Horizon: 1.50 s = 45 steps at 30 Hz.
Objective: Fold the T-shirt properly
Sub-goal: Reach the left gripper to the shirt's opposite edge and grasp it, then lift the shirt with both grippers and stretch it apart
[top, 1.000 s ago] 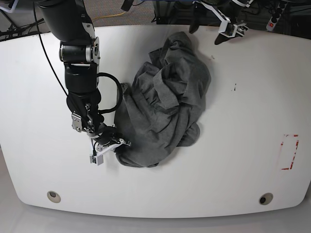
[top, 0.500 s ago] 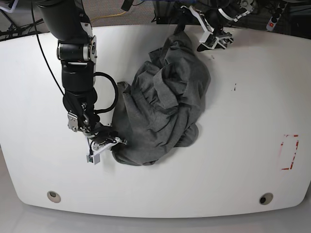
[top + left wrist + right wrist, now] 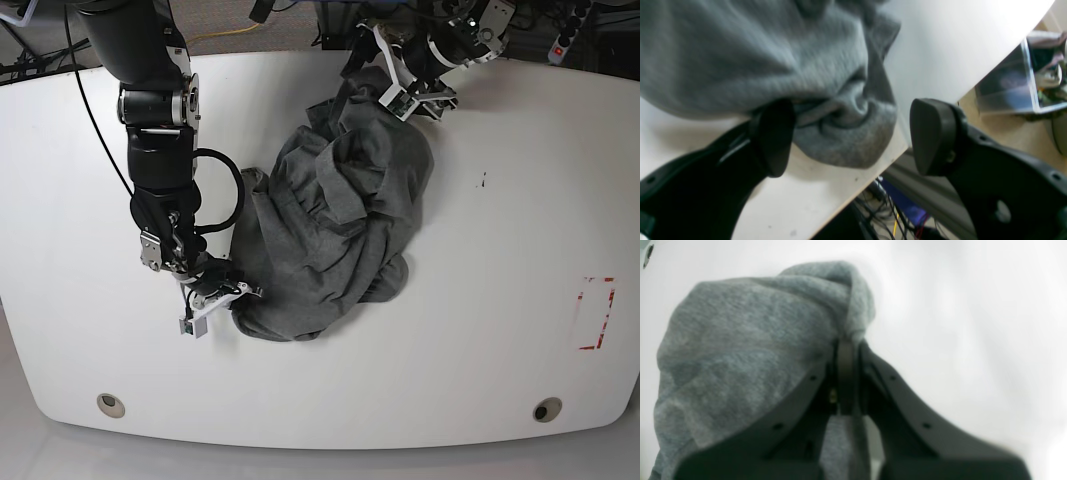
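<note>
The grey T-shirt (image 3: 340,220) lies crumpled in a heap on the middle of the white table (image 3: 500,330). My right gripper (image 3: 238,294) is shut on the T-shirt's near-left edge; in the right wrist view a fold of the T-shirt (image 3: 740,340) is pinched between the closed jaws of that gripper (image 3: 846,343). My left gripper (image 3: 388,82) is at the heap's far end by the back edge of the table. It (image 3: 850,133) stands open, with a bunched end of the T-shirt (image 3: 756,50) between its fingertips (image 3: 773,136), the left one touching the cloth.
A red-outlined rectangle (image 3: 597,313) is marked on the table at the right. Two round holes (image 3: 111,404) (image 3: 547,409) sit near the front edge. Past the back edge are cables and a clear plastic box (image 3: 1017,83) on the floor.
My left gripper has come in from the back right to the T-shirt's far end. The right gripper has drawn the near-left edge slightly to the left.
</note>
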{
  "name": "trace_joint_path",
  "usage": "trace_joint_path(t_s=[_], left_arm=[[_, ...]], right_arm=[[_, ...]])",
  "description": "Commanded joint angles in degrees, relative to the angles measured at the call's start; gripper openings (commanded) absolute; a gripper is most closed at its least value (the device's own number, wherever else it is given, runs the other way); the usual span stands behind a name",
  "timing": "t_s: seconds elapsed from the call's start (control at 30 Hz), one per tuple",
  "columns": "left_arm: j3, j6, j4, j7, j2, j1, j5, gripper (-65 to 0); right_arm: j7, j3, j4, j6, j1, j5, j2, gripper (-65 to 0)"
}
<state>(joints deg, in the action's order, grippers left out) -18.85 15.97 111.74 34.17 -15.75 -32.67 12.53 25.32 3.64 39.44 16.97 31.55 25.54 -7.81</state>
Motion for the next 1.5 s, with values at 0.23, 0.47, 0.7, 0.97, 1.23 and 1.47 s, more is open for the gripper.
trace_joint_path(t_s=[0.23,0.47,0.7,0.97,1.23,1.47], left_arm=[[0.43,0.25,-1.99,-0.99,-0.38,0.09,0.52,-37.8],[5.45,0.17,-5.15,-1.16,-1.18,0.36,0.52,-50.3],[13.88,0.17,-5.77,-1.07,-1.0,0.36,0.61,-63.3],[24.17,0.17,-2.78,-1.16,-1.0,1.32,0.96,-63.3],[36.3,0.17,-0.14,-1.16,0.76,5.46,0.96,-63.5],[44.3,0.34,-0.05,-0.9,0.93,11.7,0.96,-63.5]], right_arm=[[-1.19,0.01,1.31,0.83,2.52,0.61,-0.41,-65.0],[-1.01,0.01,6.23,0.74,2.08,0.61,-1.2,-65.0],[2.77,0.1,11.24,0.65,2.08,0.61,-1.46,-65.0],[6.2,0.1,18.54,0.65,2.43,0.61,-2.87,-65.0],[9.01,0.01,22.23,0.83,5.86,0.61,-4.8,-65.0],[9.71,0.01,22.23,0.92,11.92,0.61,-5.68,-65.0]])
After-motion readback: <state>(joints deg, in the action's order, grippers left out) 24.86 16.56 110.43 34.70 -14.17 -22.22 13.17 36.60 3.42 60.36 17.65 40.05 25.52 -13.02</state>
